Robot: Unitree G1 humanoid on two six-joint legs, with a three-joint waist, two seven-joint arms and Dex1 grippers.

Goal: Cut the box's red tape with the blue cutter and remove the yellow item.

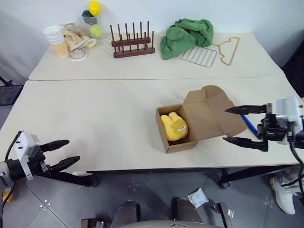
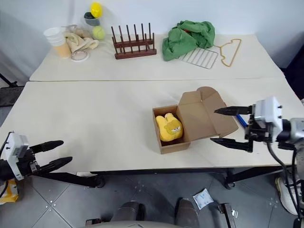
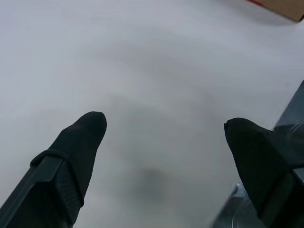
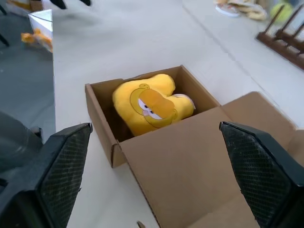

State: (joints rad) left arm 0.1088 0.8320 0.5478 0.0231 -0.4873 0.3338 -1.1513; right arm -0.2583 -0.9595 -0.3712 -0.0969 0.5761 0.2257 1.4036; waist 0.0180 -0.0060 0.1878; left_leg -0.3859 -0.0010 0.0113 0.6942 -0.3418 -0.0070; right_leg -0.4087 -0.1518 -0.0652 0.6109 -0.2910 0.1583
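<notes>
The box (image 1: 183, 146) stands open on the near table, its lid folded back to the right. Inside it lies the yellow item (image 1: 174, 127), a lumpy plush with a cartoon face (image 4: 152, 107). The blue cutter (image 1: 248, 123) rests on the table just right of the lid, partly behind my right gripper (image 1: 225, 124). That gripper is open, level, pointing at the lid, with nothing between its fingers. My left gripper (image 1: 73, 150) hangs open and empty low over the table's front left part. A thin red sliver (image 3: 259, 2), which may be the red tape, borders a brown box corner.
On the far table are a wooden peg rack (image 1: 133, 40), a green cloth (image 1: 186, 33), a wire grid (image 1: 199, 56), a yellow hanger (image 1: 228, 50), stacked cups (image 1: 56, 38) and a tennis ball (image 1: 96, 31). The near table's left half (image 1: 85, 118) is bare.
</notes>
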